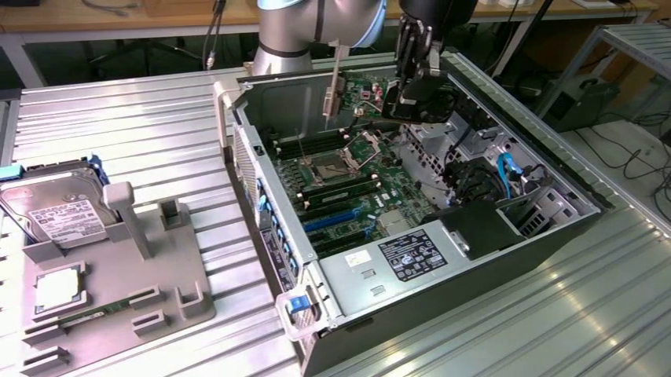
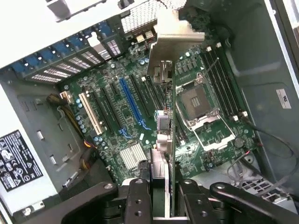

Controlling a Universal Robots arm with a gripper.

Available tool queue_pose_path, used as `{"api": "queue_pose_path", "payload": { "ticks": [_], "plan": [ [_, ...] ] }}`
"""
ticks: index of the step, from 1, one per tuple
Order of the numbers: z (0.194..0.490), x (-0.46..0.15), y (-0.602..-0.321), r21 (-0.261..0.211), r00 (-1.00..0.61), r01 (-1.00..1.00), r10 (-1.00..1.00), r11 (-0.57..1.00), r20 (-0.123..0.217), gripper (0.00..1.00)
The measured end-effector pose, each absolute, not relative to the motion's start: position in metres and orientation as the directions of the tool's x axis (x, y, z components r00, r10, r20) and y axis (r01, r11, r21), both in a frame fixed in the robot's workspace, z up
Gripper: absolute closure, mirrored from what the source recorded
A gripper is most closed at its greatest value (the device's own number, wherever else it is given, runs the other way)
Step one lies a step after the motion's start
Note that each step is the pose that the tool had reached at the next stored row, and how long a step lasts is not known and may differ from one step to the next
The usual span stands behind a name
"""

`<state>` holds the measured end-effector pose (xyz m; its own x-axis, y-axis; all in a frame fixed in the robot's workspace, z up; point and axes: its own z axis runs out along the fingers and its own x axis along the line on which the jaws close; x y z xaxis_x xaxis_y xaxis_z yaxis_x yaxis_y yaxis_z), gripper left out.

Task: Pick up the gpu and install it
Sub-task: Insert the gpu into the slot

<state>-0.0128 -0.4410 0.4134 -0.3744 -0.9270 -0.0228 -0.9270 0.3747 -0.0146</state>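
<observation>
Grip first: your end effector (image 2: 161,193) is clamped on the gpu (image 2: 164,128), which you see edge-on between its two fingers, with the silver bracket (image 2: 175,39) at the far end. You hold the card raised above the motherboard (image 2: 117,93) inside the open computer case (image 1: 472,298), near the CPU socket (image 2: 198,100). On the exterior view's left, a hard drive (image 1: 58,208) sits in a grey holder (image 1: 137,267) on the tabletop (image 1: 126,126).

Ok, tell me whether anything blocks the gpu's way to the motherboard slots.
Nothing visible does. The end effector holds the gpu over the open case, and the expansion slots on the motherboard lie uncovered.
</observation>
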Motion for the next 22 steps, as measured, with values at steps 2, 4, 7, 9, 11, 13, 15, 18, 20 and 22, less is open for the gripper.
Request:
{"api": "queue_pose_path", "payload": {
  "ticks": [2,4,7,9,11,13,15,18,20,22],
  "plan": [
    [0.413,-0.013,-0.441,-0.015,-0.345,-0.938,-0.938,0.346,-0.023,0.72],
    [0.413,-0.013,-0.441,-0.015,-0.316,-0.949,-0.949,0.316,-0.023,0.72],
    [0.413,-0.013,-0.441,-0.015,-0.27,-0.963,-0.963,0.271,-0.023,0.72],
    [0.413,-0.013,-0.441,-0.015,-0.246,-0.969,-0.969,0.246,-0.023,0.72],
    [0.413,-0.013,-0.441,-0.015,-0.224,-0.974,-0.974,0.224,-0.023,0.72],
    [0.411,-0.013,-0.441,-0.015,-0.215,-0.976,-0.976,0.216,-0.023,0.72],
    [0.407,-0.013,-0.441,-0.015,-0.176,-0.984,-0.984,0.176,-0.023,0.72],
    [0.404,-0.013,-0.441,-0.014,-0.123,-0.992,-0.992,0.124,-0.023,0.72],
    [0.402,-0.013,-0.441,-0.014,-0.092,-0.996,-0.995,0.093,-0.022,0.72],
    [0.399,-0.013,-0.441,-0.014,-0.067,-0.998,-0.997,0.068,-0.022,0.72]
  ]
}}
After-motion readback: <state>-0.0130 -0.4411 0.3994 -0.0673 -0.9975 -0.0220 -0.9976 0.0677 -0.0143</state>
